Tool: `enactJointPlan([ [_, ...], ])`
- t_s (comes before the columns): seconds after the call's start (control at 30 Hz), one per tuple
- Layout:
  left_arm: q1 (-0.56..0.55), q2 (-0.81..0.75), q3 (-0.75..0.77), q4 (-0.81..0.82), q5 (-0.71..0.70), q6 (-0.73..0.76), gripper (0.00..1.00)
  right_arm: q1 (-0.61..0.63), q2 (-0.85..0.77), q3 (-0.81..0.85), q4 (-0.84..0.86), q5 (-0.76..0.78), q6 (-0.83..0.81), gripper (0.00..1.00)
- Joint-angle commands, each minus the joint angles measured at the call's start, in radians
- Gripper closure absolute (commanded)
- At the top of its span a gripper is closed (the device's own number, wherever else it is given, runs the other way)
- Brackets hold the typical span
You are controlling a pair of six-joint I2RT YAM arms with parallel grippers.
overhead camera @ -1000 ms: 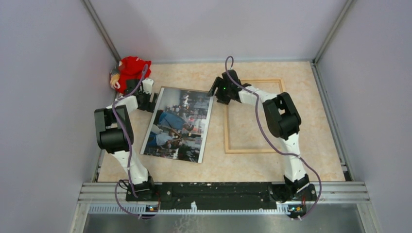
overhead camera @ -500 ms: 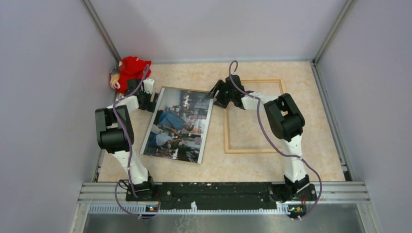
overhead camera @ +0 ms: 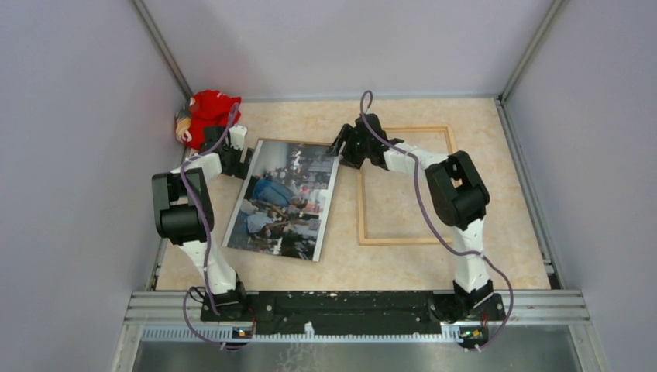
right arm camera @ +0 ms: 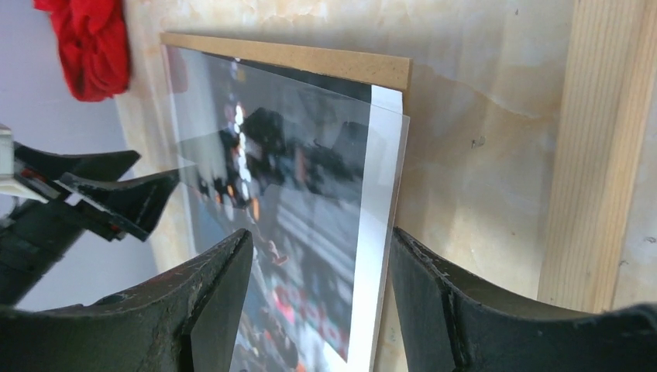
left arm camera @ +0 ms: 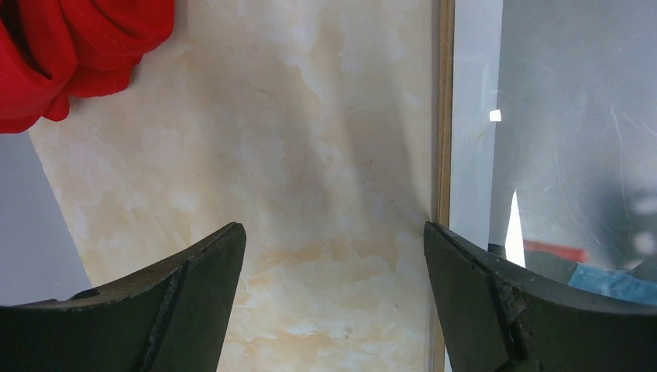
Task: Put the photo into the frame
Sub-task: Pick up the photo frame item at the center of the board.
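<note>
Sam: Since a moment ago the right arm's elbow has slid a little toward the right wall. The photo (overhead camera: 287, 201) is in almost the same spot.

Mia: Where is it?

Sam: It is flat on the desk (overhead camera: 349, 263), picture side up, on a brown board (right arm camera: 294, 54). It is just left of the frame (overhead camera: 403, 241), not inside it.

Mia: What is the right pincer (right arm camera: 321, 236) doing?

Sam: It is at the photo's far right corner. Its two fingers are spread, with the photo's white edge between them. That corner sits a bit off the board. I cannot tell if a finger touches it.

Mia: And the left pincer (left arm camera: 333, 229)?

Sam: It is spread wide over bare desk by the photo's far left corner. It holds nothing. One finger is right beside the board's edge. A red cloth thing (overhead camera: 209, 112) sits in the corner behind it.
</note>
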Motion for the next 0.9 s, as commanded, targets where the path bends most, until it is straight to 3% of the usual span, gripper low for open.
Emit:
enactJointPlan([
  [0.0, -0.018, 0.051, -0.054, -0.086, -0.012, 0.012, 0.08, 0.054, -0.02, 0.167, -0.162, 0.049, -0.126, 0.36],
  [0.23, -0.018, 0.051, -0.053, -0.088, -0.008, 0.009, 0.08, 0.111, 0.082, 0.333, -0.37, 0.171, -0.27, 0.36],
  [0.87, -0.018, 0.061, -0.047, -0.098, -0.005, 0.001, 0.09, 0.155, 0.06, 0.338, -0.404, 0.272, -0.356, 0.36],
])
